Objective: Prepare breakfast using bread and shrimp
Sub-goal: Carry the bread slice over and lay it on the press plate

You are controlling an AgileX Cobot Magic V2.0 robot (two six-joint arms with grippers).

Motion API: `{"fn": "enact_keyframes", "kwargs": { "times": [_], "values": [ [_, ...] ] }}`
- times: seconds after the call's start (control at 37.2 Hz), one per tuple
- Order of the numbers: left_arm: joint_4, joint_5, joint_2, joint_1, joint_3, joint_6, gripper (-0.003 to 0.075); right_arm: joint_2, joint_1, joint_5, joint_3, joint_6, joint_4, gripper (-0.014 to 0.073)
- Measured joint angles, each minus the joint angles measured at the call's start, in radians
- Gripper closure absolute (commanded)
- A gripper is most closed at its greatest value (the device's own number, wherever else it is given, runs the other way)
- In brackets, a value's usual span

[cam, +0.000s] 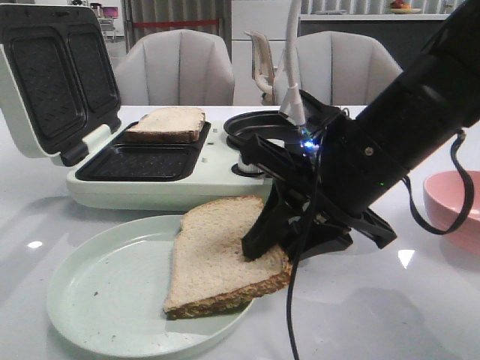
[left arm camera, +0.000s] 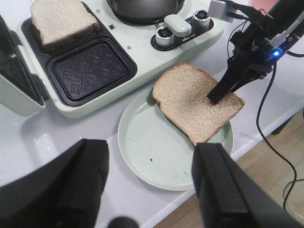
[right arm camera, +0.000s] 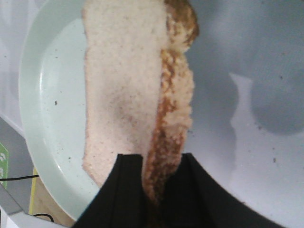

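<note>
One bread slice (cam: pixel 217 259) lies tilted over the right rim of the pale green plate (cam: pixel 105 300). My right gripper (cam: pixel 264 251) is shut on its right edge; the wrist view shows the crust (right arm camera: pixel 164 156) pinched between the black fingers (right arm camera: pixel 124 190). It also shows in the left wrist view (left arm camera: pixel 192 102). A second bread slice (cam: pixel 166 124) sits in the far well of the open sandwich maker (cam: pixel 142 161). My left gripper (left arm camera: pixel 149 190) is open and empty, above the table edge near the plate (left arm camera: pixel 156 152). No shrimp shows.
The sandwich maker's lid (cam: pixel 52 82) stands open at the left. A black pan (cam: pixel 259 127) sits on the appliance's right side by two knobs (left arm camera: pixel 164 34). A pink bowl (cam: pixel 454 199) stands at the right. Chairs stand behind the table.
</note>
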Motion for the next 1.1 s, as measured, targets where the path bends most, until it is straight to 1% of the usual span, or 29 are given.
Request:
{"fn": "enact_keyframes", "kwargs": {
  "times": [0.16, 0.35, 0.46, 0.57, 0.7, 0.86, 1.1],
  "values": [
    [0.0, 0.0, 0.0, 0.0, 0.0, 0.0, 0.0286, -0.09, 0.0, 0.02, 0.0, -0.002, -0.029, 0.0522],
    [0.0, 0.0, 0.0, 0.0, 0.0, 0.0, 0.0286, -0.244, 0.0, 0.05, 0.0, -0.004, -0.035, 0.0522],
    [0.0, 0.0, 0.0, 0.0, 0.0, 0.0, 0.0286, -0.31, 0.0, 0.053, -0.005, -0.019, -0.018, 0.0522],
    [0.0, 0.0, 0.0, 0.0, 0.0, 0.0, 0.0286, -0.321, 0.002, 0.053, -0.039, -0.049, 0.009, 0.0522],
    [0.0, 0.0, 0.0, 0.0, 0.0, 0.0, 0.0286, -0.279, 0.026, 0.019, -0.102, -0.092, 0.065, 0.0522],
    [0.0, 0.0, 0.0, 0.0, 0.0, 0.0, 0.0286, -0.171, 0.072, -0.051, -0.206, -0.143, 0.133, 0.0522],
    [-0.002, -0.001, 0.0, 0.0, 0.0, 0.0, 0.0286, 0.049, 0.092, -0.099, -0.435, -0.155, 0.187, 0.052]
  ]
}}
